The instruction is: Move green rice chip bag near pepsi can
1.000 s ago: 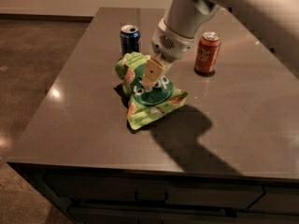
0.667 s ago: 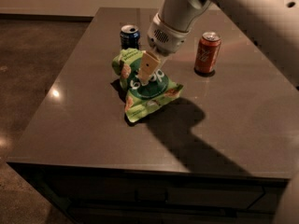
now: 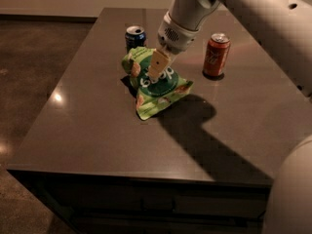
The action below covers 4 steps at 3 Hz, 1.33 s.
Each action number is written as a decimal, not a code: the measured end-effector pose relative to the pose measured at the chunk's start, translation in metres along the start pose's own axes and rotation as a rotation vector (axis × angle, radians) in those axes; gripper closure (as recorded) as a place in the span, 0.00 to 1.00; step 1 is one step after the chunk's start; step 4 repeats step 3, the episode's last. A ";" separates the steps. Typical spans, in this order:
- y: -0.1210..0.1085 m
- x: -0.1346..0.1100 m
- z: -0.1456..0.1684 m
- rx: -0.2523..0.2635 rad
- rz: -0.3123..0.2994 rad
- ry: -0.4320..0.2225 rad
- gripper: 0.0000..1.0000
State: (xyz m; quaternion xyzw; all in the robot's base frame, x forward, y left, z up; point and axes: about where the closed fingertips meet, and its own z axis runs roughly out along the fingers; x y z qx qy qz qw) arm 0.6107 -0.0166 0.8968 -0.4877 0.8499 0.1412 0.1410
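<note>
The green rice chip bag [image 3: 165,89] is a crinkled light-green pouch with a dark green circle and white lettering, on the dark table [image 3: 97,130] left of centre. My gripper [image 3: 157,71] comes down from the upper right and is opening at the bag's upper middle, its tan fingers [image 3: 158,62] still close to the pouch. The pepsi can [image 3: 135,37], dark blue with a silver top, stands upright just behind the bag's left end, a small gap away.
An orange-red soda can [image 3: 216,55] stands upright to the right of the bag, behind my arm's shadow. The table's left edge [image 3: 58,82] and front edge [image 3: 136,172] drop to the floor. My arm's white body [image 3: 292,189] fills the right side.
My gripper has moved away from the front edge toward the pepsi can, and the bag has gone with it, ending closer to the can.
</note>
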 end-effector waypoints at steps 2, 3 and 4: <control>-0.004 0.002 0.005 0.001 -0.004 -0.007 0.00; -0.004 0.002 0.006 0.001 -0.004 -0.007 0.00; -0.004 0.002 0.006 0.001 -0.004 -0.007 0.00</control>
